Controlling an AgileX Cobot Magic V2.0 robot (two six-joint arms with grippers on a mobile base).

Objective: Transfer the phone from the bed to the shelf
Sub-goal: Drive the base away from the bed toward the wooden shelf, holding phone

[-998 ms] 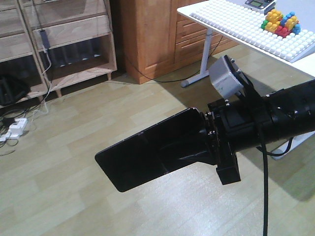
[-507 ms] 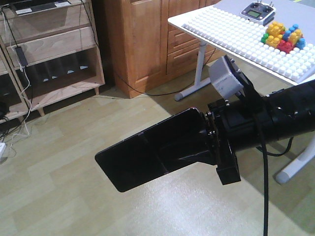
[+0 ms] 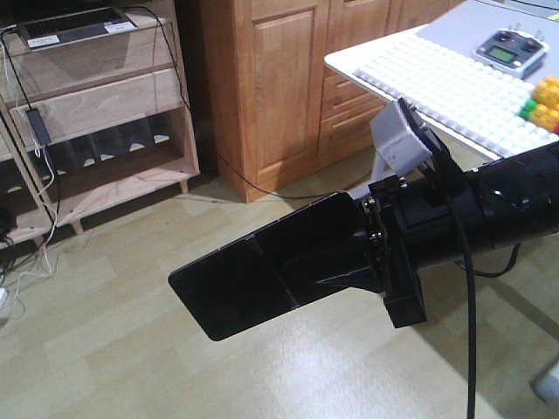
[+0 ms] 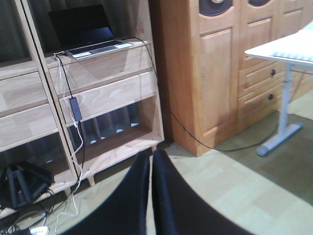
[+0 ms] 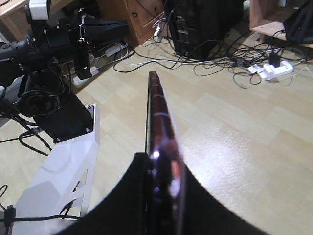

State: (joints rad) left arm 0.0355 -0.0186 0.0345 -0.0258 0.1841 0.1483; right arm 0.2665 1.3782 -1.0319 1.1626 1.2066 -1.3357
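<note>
The phone (image 3: pixel 227 292) is a glossy black slab held out over the wooden floor, with my right gripper (image 3: pixel 332 266) shut on its near end. In the right wrist view the phone (image 5: pixel 157 117) shows edge-on, clamped between the jaws of the right gripper (image 5: pixel 161 176). My left gripper (image 4: pixel 151 161) is shut with nothing in it and points at the shelf (image 4: pixel 107 93). The light-wood shelf (image 3: pixel 105 96) stands at the back left, beyond the phone. The bed is out of view.
A grey laptop (image 3: pixel 74 24) sits on the shelf's upper board, with cables hanging down. An orange-brown cabinet (image 3: pixel 288 78) stands right of the shelf. A white table (image 3: pixel 410 65) carries a remote controller (image 3: pixel 511 48). A power strip (image 5: pixel 271 71) and cables lie on the floor.
The shelf and cabinet have grown and slid down in the front view, and the laptop board has come into sight. The right arm and the phone keep the same pose.
</note>
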